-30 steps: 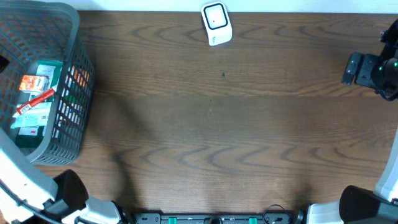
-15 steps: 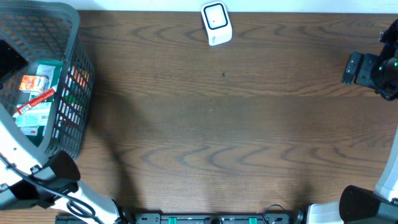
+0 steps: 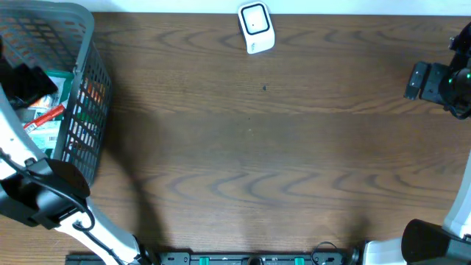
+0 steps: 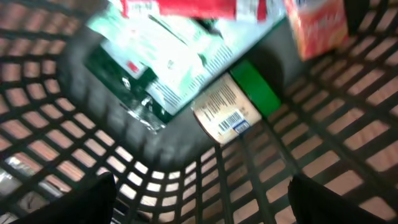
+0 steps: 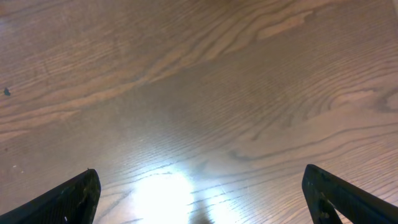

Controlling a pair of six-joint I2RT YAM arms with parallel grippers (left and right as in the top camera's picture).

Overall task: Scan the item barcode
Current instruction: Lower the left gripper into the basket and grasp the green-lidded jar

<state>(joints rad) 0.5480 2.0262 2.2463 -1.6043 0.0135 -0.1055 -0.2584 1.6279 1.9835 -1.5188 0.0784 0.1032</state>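
Observation:
Several packaged items lie in the grey mesh basket (image 3: 87, 44) at the table's left end. In the left wrist view a green box with a tan barcode label (image 4: 225, 114) lies face up beside a green-and-white packet (image 4: 163, 59), with an orange carton (image 4: 314, 25) further off. My left gripper (image 4: 199, 208) hangs open inside the basket above them and holds nothing. The white barcode scanner (image 3: 255, 28) stands at the table's far edge. My right gripper (image 5: 202, 202) is open over bare wood at the right (image 3: 430, 81).
The basket's mesh walls (image 4: 348, 143) close in around the left gripper on all sides. Dark wooden tabletop (image 3: 250, 147) stretches between the basket and the right arm.
The left arm has moved in from the left edge and down over the basket, and its gripper now covers part of the items. The right arm has not moved.

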